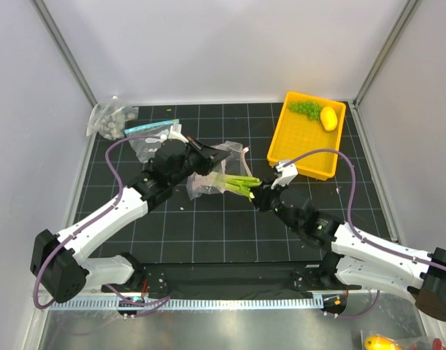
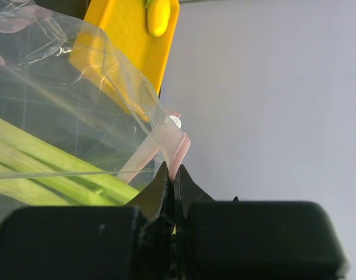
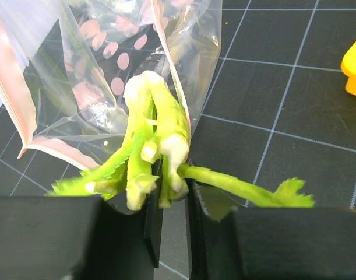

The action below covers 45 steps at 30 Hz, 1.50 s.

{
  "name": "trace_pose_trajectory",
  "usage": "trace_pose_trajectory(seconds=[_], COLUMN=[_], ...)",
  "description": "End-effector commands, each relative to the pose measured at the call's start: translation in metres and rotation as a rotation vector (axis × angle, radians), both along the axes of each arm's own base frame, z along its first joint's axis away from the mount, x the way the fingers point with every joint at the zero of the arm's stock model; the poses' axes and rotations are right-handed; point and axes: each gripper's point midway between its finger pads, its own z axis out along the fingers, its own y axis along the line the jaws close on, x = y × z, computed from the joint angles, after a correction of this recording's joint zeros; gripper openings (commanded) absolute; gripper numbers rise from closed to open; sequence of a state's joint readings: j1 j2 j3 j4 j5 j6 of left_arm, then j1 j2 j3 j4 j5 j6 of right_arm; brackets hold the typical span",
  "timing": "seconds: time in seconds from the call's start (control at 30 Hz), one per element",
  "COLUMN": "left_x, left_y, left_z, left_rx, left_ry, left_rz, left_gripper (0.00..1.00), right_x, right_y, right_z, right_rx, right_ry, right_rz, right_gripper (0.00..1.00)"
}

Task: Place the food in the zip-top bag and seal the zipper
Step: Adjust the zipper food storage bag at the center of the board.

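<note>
Two pincers at the middle of the black gridded desk (image 1: 208,226), both closed on something. Left pincer (image 2: 173,175): fingers pressed together on the pink-red zipper (image 2: 176,146), at a corner of the zip-top bag (image 2: 67,81), gripping that edge. Right pincer (image 3: 169,181): clamped on the leek (image 3: 157,128) near its leafy green end, paler end pointing into the bag's mouth. Seen through the clear dotted plastic from the left wrist: green stalks partly inside. From above: leek lying between the two pincers, green tips toward the right pincer, the rest under crumpled plastic. Lemon (image 1: 328,117) and grapes (image 1: 305,109) just beside each other in the far corner of a yellow tray (image 1: 303,149), well apart from the bag, off to the right. Beyond the left arm: a clear bag with a light-blue strip (image 1: 151,135), and a bunched dotted bag (image 1: 109,120) at the far left corner of the desk.
</note>
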<state>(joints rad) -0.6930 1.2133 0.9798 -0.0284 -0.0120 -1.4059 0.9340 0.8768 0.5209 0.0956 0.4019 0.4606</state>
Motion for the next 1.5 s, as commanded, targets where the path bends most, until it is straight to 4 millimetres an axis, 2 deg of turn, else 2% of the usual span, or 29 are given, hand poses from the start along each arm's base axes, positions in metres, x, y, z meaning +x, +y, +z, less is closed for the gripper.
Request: trace_pose_trajectory(seconds=[0.0,0.17,0.3,0.37,0.47,0.5,0.53,0.57,0.73,0.77,0.83,0.87,0.93,0.97,1.03,1.07,1.13,1.17,1.3,1.4,1.47], left_x=[0.000,-0.006,-0.008,-0.012,-0.020,-0.022,-0.023,-0.027,-0.038,-0.038,-0.034,-0.032,-0.028,-0.027,-0.023,-0.019,-0.014,-0.011,-0.001,-0.004,-0.004], left_y=[0.000,-0.009,-0.013,-0.015,-0.020,-0.022,-0.024,-0.026,-0.035,-0.034,-0.030,-0.029,-0.028,-0.028,-0.028,-0.029,-0.030,-0.033,-0.033,-0.032,-0.028], left_z=[0.038,0.033,0.031,0.027,0.018,0.015,0.013,0.007,-0.005,-0.010,-0.017,-0.021,-0.028,-0.028,-0.035,-0.040,-0.044,-0.052,-0.050,-0.042,-0.026], left_rx=[-0.060,-0.055,-0.047,-0.041,-0.047,-0.053,-0.060,-0.068,-0.128,-0.119,-0.096,-0.074,-0.037,-0.015,0.017,0.034,0.051,0.068,0.132,0.166,0.160], left_ry=[-0.079,-0.072,-0.072,-0.063,-0.032,-0.016,-0.008,0.012,0.057,0.063,0.063,0.052,0.047,0.027,0.028,0.032,0.035,0.049,-0.021,-0.069,-0.109], left_rz=[-0.006,-0.072,-0.098,-0.120,-0.173,-0.185,-0.195,-0.211,-0.270,-0.266,-0.235,-0.230,-0.216,-0.220,-0.211,-0.208,-0.206,-0.213,-0.239,-0.269,-0.267], left_gripper=[0.00,0.00,0.00,0.00,0.01,0.01,0.00,0.00,0.00,0.00,0.01,0.00,0.00,0.01,0.00,0.00,0.00,0.00,0.00,0.01,0.00], right_x=[0.005,0.005,0.010,0.014,0.014,0.011,0.012,0.012,0.000,0.004,0.007,0.011,0.022,0.024,0.037,0.040,0.052,0.054,0.068,0.065,0.060], right_y=[0.011,0.022,0.024,0.016,-0.006,-0.018,-0.018,-0.019,-0.029,-0.028,-0.040,-0.040,-0.042,-0.043,-0.034,-0.034,-0.024,-0.021,-0.017,-0.019,-0.023], right_z=[0.025,0.033,0.057,0.065,0.079,0.095,0.094,0.110,0.126,0.125,0.110,0.096,0.082,0.067,0.057,0.043,0.037,0.032,0.032,0.047,0.067], right_rx=[0.079,0.134,0.111,0.038,-0.184,-0.234,-0.269,-0.260,-0.328,-0.361,-0.476,-0.528,-0.546,-0.560,-0.508,-0.478,-0.425,-0.411,-0.383,-0.329,-0.286], right_ry=[-0.015,0.002,0.013,0.039,0.147,0.162,0.183,0.172,0.214,0.226,0.257,0.284,0.302,0.328,0.339,0.385,0.383,0.395,0.329,0.264,0.230], right_rz=[0.014,0.074,0.062,0.018,-0.049,-0.073,-0.077,-0.076,-0.051,-0.061,-0.092,-0.099,-0.104,-0.096,-0.060,-0.030,0.007,0.021,-0.001,-0.009,-0.018], right_gripper=[0.21,0.02,0.01,0.01,0.01,0.01,0.01,0.01,0.01,0.01,0.01,0.01,0.01,0.01,0.01,0.01,0.01,0.01,0.01,0.01,0.01])
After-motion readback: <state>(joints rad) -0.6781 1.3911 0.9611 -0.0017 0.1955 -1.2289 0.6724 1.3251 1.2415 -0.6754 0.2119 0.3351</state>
